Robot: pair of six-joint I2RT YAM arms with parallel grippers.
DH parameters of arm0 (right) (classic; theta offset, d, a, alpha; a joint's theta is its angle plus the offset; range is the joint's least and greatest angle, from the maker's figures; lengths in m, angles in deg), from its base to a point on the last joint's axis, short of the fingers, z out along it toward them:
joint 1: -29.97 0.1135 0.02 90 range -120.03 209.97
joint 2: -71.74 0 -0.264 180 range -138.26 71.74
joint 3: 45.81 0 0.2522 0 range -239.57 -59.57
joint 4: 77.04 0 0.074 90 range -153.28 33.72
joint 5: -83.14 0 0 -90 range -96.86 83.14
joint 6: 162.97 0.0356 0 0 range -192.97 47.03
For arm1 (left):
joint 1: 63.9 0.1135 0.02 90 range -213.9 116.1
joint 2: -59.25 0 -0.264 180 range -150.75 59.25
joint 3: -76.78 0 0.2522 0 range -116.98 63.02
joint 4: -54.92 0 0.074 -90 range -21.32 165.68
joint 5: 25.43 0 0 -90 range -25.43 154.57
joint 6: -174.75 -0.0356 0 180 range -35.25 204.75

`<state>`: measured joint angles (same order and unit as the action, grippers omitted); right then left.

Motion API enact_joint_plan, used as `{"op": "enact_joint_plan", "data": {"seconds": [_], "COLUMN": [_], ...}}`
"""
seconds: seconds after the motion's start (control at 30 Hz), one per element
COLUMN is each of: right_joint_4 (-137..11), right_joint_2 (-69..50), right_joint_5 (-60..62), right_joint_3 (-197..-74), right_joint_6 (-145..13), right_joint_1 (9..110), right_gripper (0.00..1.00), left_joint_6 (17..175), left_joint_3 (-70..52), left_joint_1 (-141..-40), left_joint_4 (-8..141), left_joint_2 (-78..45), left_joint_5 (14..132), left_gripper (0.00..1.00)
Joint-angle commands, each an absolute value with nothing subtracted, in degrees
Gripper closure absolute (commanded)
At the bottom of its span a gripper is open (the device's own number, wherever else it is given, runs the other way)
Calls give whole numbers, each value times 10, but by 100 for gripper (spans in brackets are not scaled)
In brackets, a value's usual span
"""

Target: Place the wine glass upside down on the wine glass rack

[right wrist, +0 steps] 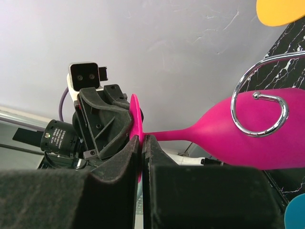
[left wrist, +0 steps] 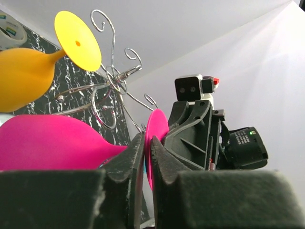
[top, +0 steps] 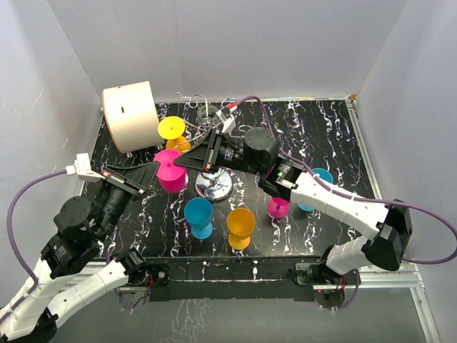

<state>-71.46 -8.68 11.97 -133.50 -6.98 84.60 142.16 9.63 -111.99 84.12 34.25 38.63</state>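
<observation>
A pink wine glass hangs in the air beside the wine glass rack, a silver wire stand on a round chrome base. Both grippers pinch the rim of its flat foot from opposite sides. My left gripper is shut on the foot, with the pink bowl to its left. My right gripper is shut on the same foot; the stem runs right to the bowl. A rack scroll curls in front of that bowl. Seen from above, left gripper and right gripper meet at the glass.
A yellow glass hangs upside down on the rack wires. A white cylinder lies at the back left. Blue, orange, pink and teal glasses stand on the black marbled table.
</observation>
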Motion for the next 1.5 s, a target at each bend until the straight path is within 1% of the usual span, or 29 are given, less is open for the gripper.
{"op": "enact_joint_plan", "data": {"seconds": [0.0,0.07,0.13,0.17,0.2,0.27,0.33,0.5,0.6,0.87,1.1,1.23,1.47], "right_joint_4": [-734,-735,-731,-728,-722,-710,-681,-635,-610,-561,-606,-625,-631], "right_joint_2": [-71,-67,-64,-61,-58,-50,-44,-17,6,82,149,184,196], "right_joint_5": [132,132,132,130,126,110,90,27,-14,-174,-178,-180,-178], "right_joint_3": [-1341,-1338,-1338,-1338,-1338,-1337,-1343,-1335,-1328,-1287,-1235,-1212,-1201], "right_joint_6": [-73,-72,-74,-75,-78,-89,-107,-141,-160,-254,-320,-327,-325], "right_joint_1": [846,847,847,846,846,846,846,846,846,846,846,846,846], "right_gripper": [100,100,100,98,92,73,61,48,42,41,41,41,41], "left_joint_6": [1413,1415,1423,1429,1439,1476,1507,1528,1539,1569,1567,1562,1528], "left_joint_3": [92,93,93,93,92,84,75,60,68,87,84,85,82], "left_joint_1": [-1118,-1118,-1118,-1118,-1118,-1118,-1118,-1118,-1118,-1118,-1118,-1118,-1118], "left_joint_4": [815,816,822,825,831,852,866,871,854,830,781,756,716], "left_joint_2": [341,341,340,340,339,334,327,302,297,276,228,204,171], "left_joint_5": [390,390,387,385,382,369,356,343,345,341,351,345,320], "left_gripper": [96,100,100,100,100,100,100,100,100,100,100,100,100]}}
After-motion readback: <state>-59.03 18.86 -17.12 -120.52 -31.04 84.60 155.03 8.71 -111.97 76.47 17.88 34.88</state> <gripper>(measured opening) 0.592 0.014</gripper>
